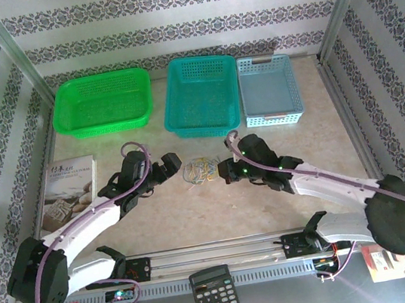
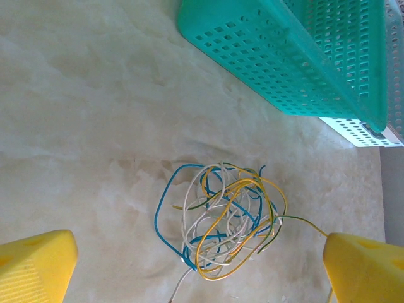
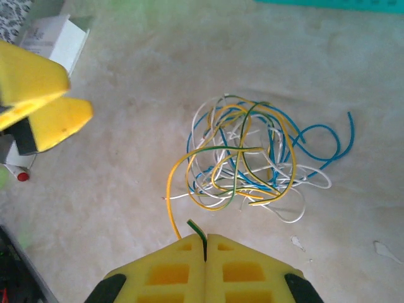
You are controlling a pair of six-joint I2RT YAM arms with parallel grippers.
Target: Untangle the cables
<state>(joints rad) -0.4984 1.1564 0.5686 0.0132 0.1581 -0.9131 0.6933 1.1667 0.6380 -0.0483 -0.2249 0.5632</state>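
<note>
Now right claw [image 3: 206,247] clamped on one strand of the cables [image 3: 252,154].
Tangle lies mid-frame on the surface [image 1: 196,213], below the teal basket [image 1: 202,94]; left claw [image 1: 172,163], jaws wide apart, sits at its left.

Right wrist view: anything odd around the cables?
Mostly normal: the cables lie in one knotted pile. Two things stand out: the right tool is shut on only the tip of one green strand, a thin hold, and small whitish scraps lie on the table beside the pile.
</note>
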